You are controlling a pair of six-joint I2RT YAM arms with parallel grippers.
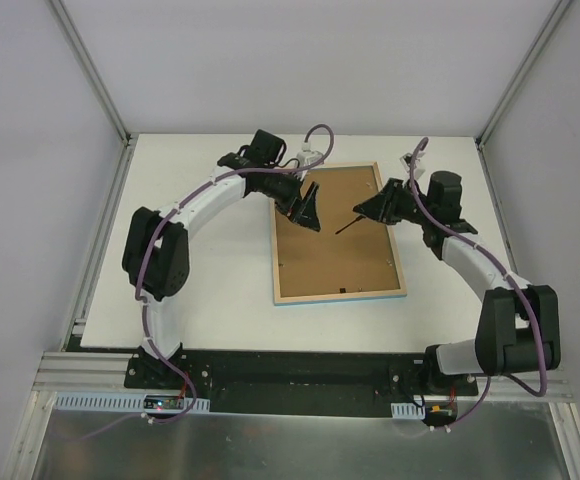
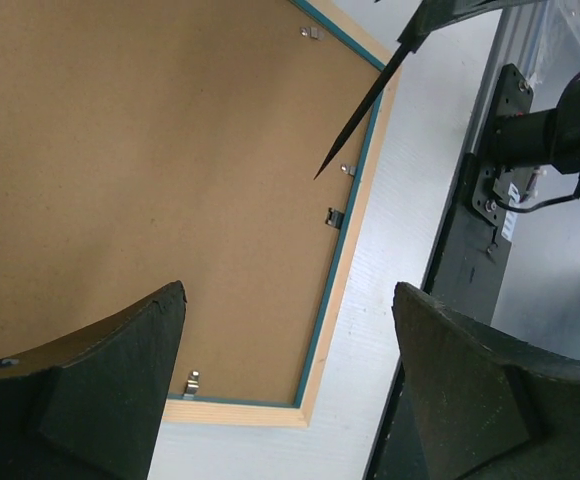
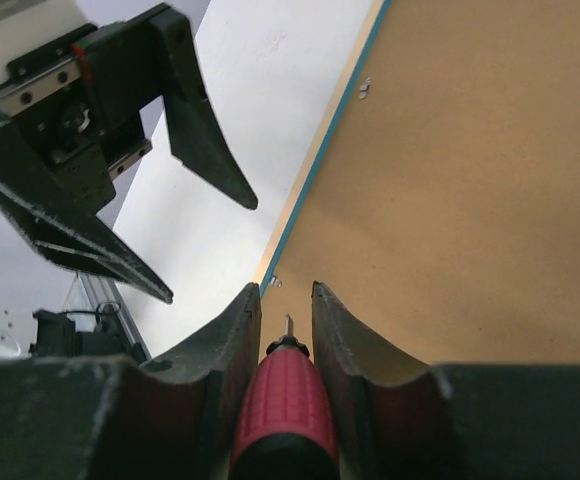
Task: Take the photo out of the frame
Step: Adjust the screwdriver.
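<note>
1. Top external view, nearest part: a large rectangular picture frame (image 1: 330, 265) lies flat and face down on the white table (image 1: 230, 310). Its brown fibreboard back is upward, rimmed in pale wood with a thin turquoise-blue edge.
2. The photo is hidden under this back panel, so I cannot see it.
3. Further in, the right gripper (image 1: 375, 210) is over the right half of the panel. Its fingers are closed narrowly around the handle of a small red-handled screwdriver (image 3: 285, 410). The thin dark shaft points down toward the board, and I cannot tell whether the tip touches it.
4. At about the same depth, the left gripper (image 1: 308, 212) hangs above the left part of the panel. Its jaws are spread wide with nothing between them.
5. Small metal tabs (image 2: 335, 215) sit along the rim, away from the screwdriver's tip.
</note>
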